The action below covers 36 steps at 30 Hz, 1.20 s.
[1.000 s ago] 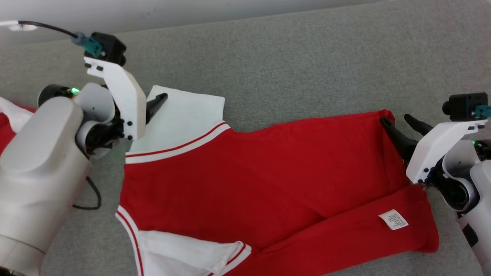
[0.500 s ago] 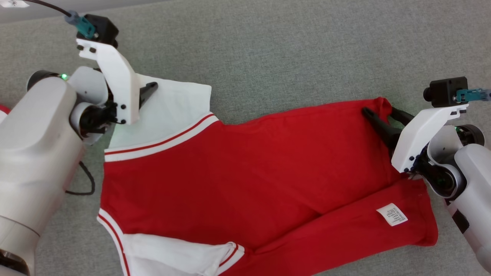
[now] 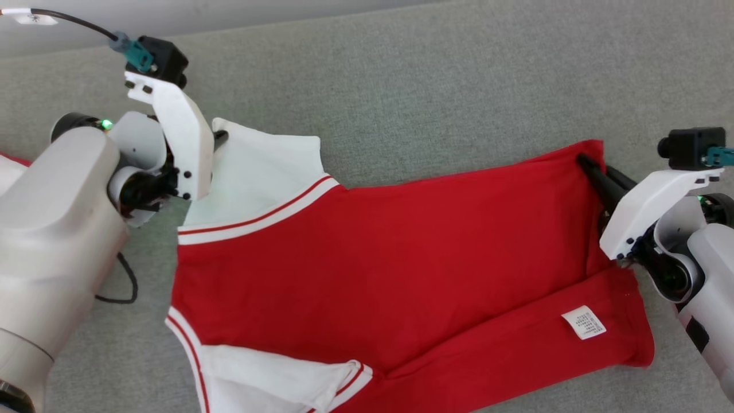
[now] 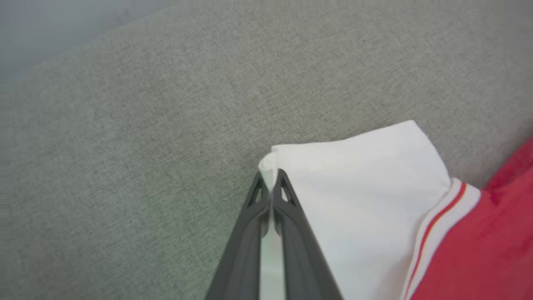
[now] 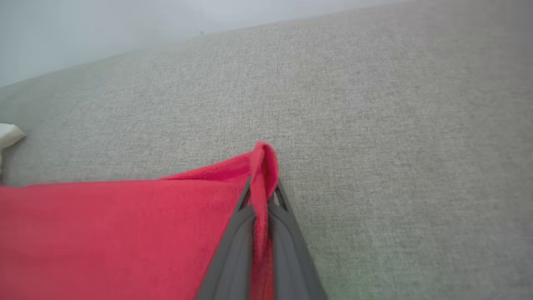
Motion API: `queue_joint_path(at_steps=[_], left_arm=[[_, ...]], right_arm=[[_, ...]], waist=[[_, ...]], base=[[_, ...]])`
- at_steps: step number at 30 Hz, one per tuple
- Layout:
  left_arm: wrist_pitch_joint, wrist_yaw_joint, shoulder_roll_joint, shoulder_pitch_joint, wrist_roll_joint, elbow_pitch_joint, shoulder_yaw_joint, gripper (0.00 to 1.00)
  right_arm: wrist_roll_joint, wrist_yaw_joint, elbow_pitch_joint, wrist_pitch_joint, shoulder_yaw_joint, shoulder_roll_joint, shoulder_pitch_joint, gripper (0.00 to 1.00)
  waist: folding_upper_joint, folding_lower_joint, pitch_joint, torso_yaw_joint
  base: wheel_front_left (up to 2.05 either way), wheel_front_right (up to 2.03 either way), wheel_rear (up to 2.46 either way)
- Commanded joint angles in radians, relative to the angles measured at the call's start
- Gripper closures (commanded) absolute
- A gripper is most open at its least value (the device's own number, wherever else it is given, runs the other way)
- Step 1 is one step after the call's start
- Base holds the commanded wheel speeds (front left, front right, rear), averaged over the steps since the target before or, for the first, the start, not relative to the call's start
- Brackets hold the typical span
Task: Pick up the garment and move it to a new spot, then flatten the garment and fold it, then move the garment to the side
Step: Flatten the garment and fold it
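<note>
Spread across grey upholstery (image 3: pixel 430 86): red-and-white jersey (image 3: pixel 367 258). Newly clamped: left gripper (image 4: pixel 270 179) on white sleeve corner (image 4: pixel 268 160), right gripper (image 5: pixel 263 191) on red hem corner (image 5: pixel 266 154); both open a second ago. Grips set; fold likely next.

left claw (image 4: pixel 270 183) clamped shut at left, right claw (image 5: pixel 263 196) clamped shut at right
</note>
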Motion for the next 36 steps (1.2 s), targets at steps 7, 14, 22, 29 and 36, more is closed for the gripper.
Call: queue_joint_path(at_steps=[7,14,22,29,36], left_arm=[[-0.060,0.001,0.002,0.002,-0.031,0.038,-0.028,1.00],[-0.068,0.001,0.013,0.046,-0.087,0.009,-0.065,1.00],[0.034,0.001,0.056,0.121,-0.181,-0.077,-0.112,1.00],[0.182,0.001,0.120,0.185,-0.265,-0.187,-0.152,1.00],[0.307,0.021,0.158,0.251,-0.354,-0.324,-0.159,1.00]], right_arm=[[0.010,-0.002,0.080,-0.132,-0.001,0.005,-0.002,1.00],[0.035,-0.002,0.118,-0.172,0.035,0.005,0.048,1.00],[0.069,-0.002,0.107,-0.180,0.092,-0.041,0.108,1.00],[0.103,-0.002,0.094,-0.154,0.142,-0.086,0.156,1.00],[0.132,-0.002,0.066,-0.107,0.197,-0.137,0.180,1.00]], waist=[[0.0000,-0.0001,-0.065,0.026],[0.0000,-0.0001,-0.140,0.059],[0.0000,-0.0001,-0.232,0.091],[0.0000,-0.0001,-0.302,0.104],[0.0000,-0.0001,-0.324,0.114]], base=[[0.00,0.00,0.00],[0.00,0.00,0.00],[0.00,0.00,0.00],[0.00,0.00,0.00],[0.00,0.00,0.00]])
